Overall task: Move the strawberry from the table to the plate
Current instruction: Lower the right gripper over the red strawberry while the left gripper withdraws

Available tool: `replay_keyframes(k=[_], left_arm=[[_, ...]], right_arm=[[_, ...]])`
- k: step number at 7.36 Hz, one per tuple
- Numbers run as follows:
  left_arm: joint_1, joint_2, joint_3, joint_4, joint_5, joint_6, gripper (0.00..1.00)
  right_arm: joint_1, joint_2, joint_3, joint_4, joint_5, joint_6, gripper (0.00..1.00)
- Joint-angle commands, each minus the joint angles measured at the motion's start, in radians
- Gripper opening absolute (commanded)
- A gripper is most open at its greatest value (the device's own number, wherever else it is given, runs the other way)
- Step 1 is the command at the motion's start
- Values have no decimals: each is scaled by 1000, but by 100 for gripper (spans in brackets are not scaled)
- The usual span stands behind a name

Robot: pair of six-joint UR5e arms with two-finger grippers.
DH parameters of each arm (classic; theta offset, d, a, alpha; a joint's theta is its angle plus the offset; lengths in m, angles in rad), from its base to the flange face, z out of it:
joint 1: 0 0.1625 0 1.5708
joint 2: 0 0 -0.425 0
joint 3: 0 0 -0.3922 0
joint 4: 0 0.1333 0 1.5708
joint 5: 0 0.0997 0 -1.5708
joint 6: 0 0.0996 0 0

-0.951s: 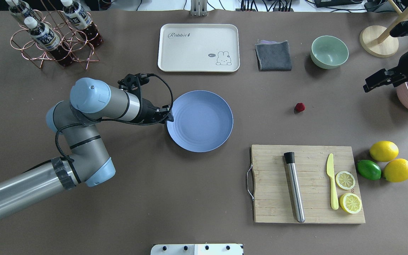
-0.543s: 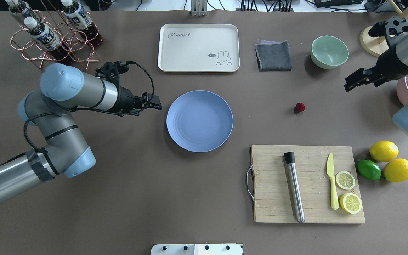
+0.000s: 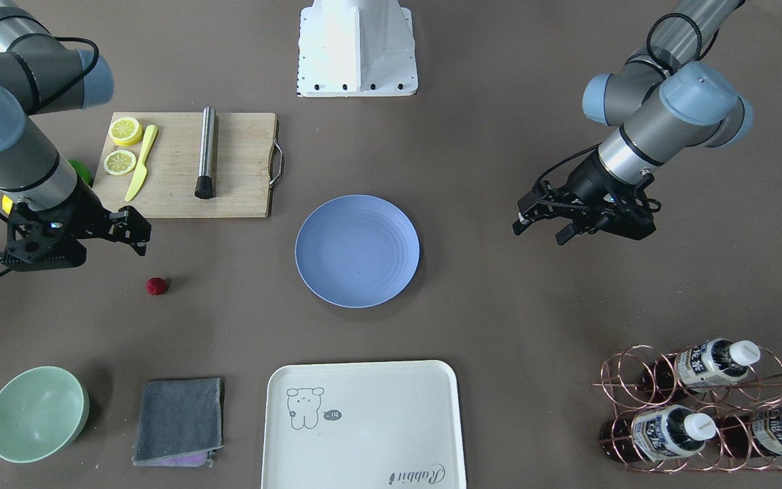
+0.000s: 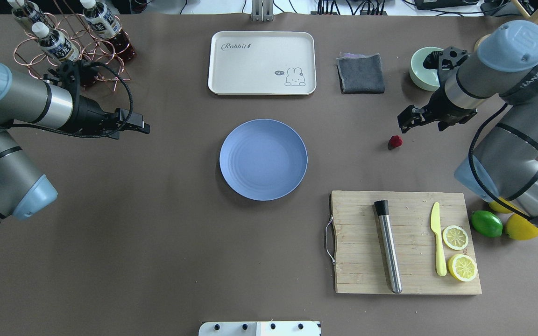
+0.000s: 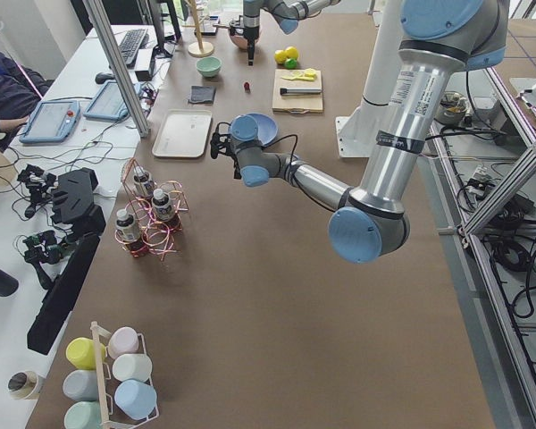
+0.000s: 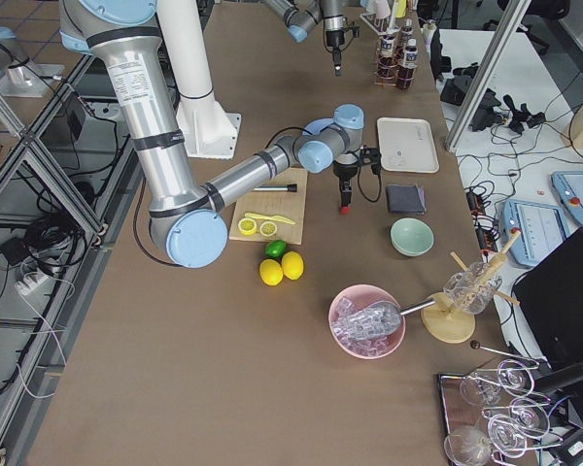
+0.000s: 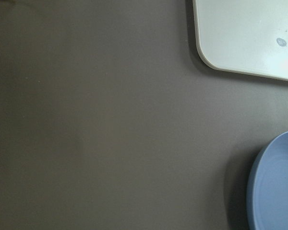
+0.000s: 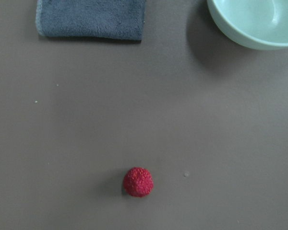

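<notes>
Strawberry [image 4: 395, 141], small, dark-red and bumpy, sits on the matte brown-grey tabletop [image 4: 180, 242] just beneath my right fingers [image 4: 407, 117], which hover spread and empty; I judge this the approach, next needing a straddling descent, well apart from the round blue-grey plate [image 4: 263, 159].

Right claw [image 3: 137, 234] spread, near strawberry [image 3: 156, 286] on table [image 3: 499, 326].
</notes>
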Motion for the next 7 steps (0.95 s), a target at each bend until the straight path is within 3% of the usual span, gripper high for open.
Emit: replay_keyframes(k=[1,7], left_arm=[[-4,9,-17,0,1,5,98],[-4,6,-16,0,1,6,98]], right_arm=[[-19,59,-170,148,-8,38,91],[-102,49,-174,153,-51,67,81]])
